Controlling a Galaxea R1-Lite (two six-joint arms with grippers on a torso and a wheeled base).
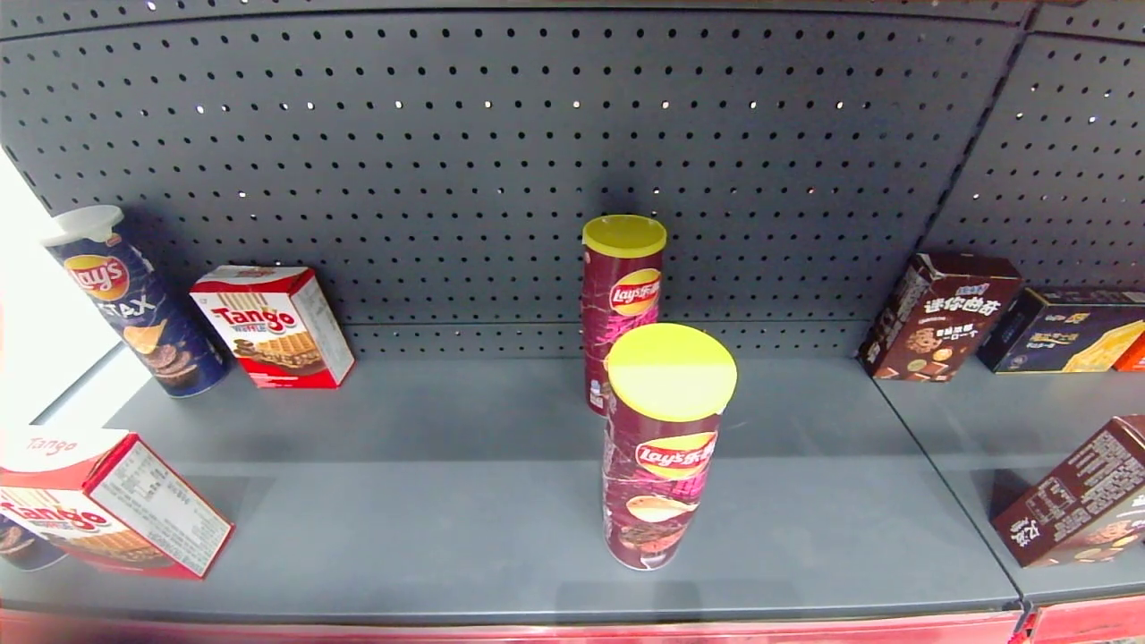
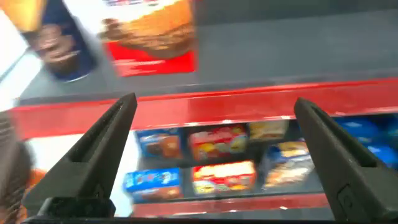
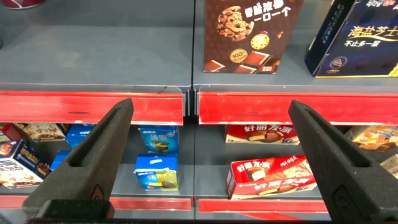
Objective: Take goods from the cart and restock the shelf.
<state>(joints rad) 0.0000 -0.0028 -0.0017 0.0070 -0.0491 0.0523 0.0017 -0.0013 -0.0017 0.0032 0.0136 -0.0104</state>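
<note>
two tubes: maroon cardboard, yellow-lidded; front tube (image 1: 664, 465), rear tube (image 1: 622, 295) upright on grey metal shelf (image 1: 402, 501)
grippers: left gripper (image 2: 214, 102), right gripper (image 3: 211, 104) jaws wide apart, empty

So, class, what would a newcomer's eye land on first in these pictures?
The front can and rear can, maroon with yellow lids, stand upright, one behind the other, midway along the shelf. A red wafer box and a blue can sit back left.
</note>
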